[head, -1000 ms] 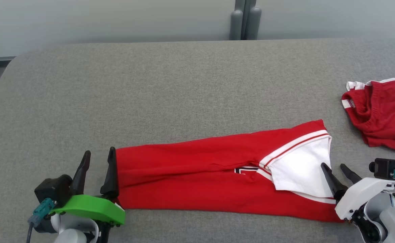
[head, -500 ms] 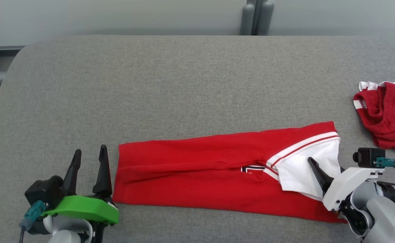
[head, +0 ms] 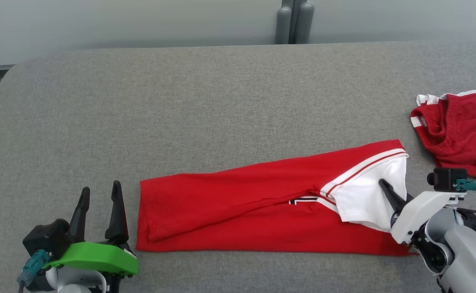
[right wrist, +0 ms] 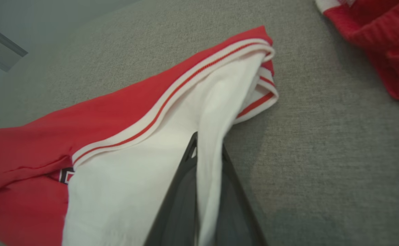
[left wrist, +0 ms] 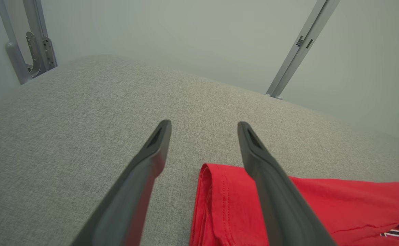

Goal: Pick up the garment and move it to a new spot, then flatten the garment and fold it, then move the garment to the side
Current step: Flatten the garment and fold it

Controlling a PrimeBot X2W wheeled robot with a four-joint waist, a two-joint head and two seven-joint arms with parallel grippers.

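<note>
Long red-and-white cloth garment (head: 242,203) lies folded lengthwise on the grey fabric desk (head: 180,101); right pincer (head: 384,185) clamps its three-o'clock end; left pincer (head: 100,188) stands wide; cross-fold and moving aside remain, I judge.

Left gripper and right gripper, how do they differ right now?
The left gripper stands open, gripping nothing; the right gripper is shut on the white sleeve of the garment. The left gripper sits by the red hem, the right gripper at the opposite end. The left gripper carries a green cover, the right gripper a white cover. Both have long dark fingers.
</note>
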